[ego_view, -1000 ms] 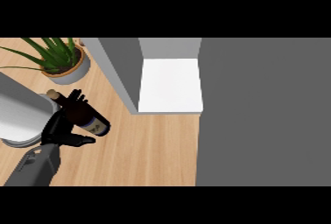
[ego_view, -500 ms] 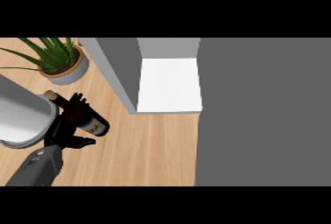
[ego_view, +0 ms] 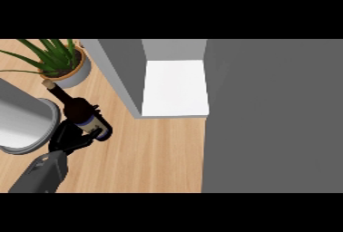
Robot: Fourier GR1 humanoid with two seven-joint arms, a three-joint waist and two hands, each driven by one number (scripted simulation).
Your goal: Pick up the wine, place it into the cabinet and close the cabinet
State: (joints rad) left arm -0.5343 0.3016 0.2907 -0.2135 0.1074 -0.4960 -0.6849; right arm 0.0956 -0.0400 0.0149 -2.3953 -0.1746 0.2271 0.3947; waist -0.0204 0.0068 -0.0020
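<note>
The wine bottle (ego_view: 78,109) is dark with a cork top and a pale label band, and it leans with its neck toward the upper left on the wooden counter (ego_view: 154,154). My left hand (ego_view: 66,137) comes in from the lower left and is curled round the bottle's lower body, hiding part of it. The cabinet (ego_view: 117,68) stands to the right of the bottle, open, with its white inner floor (ego_view: 174,88) showing. My right hand is out of view.
A potted plant (ego_view: 61,63) stands just behind the bottle at the upper left. A grey rounded vessel (ego_view: 20,122) sits at the left edge, close to my hand. A broad grey panel (ego_view: 275,113) fills the right side.
My left hand's fingers, spread over the bottle before, have curled in round it. The bottle's neck now reaches farther toward the upper left.
</note>
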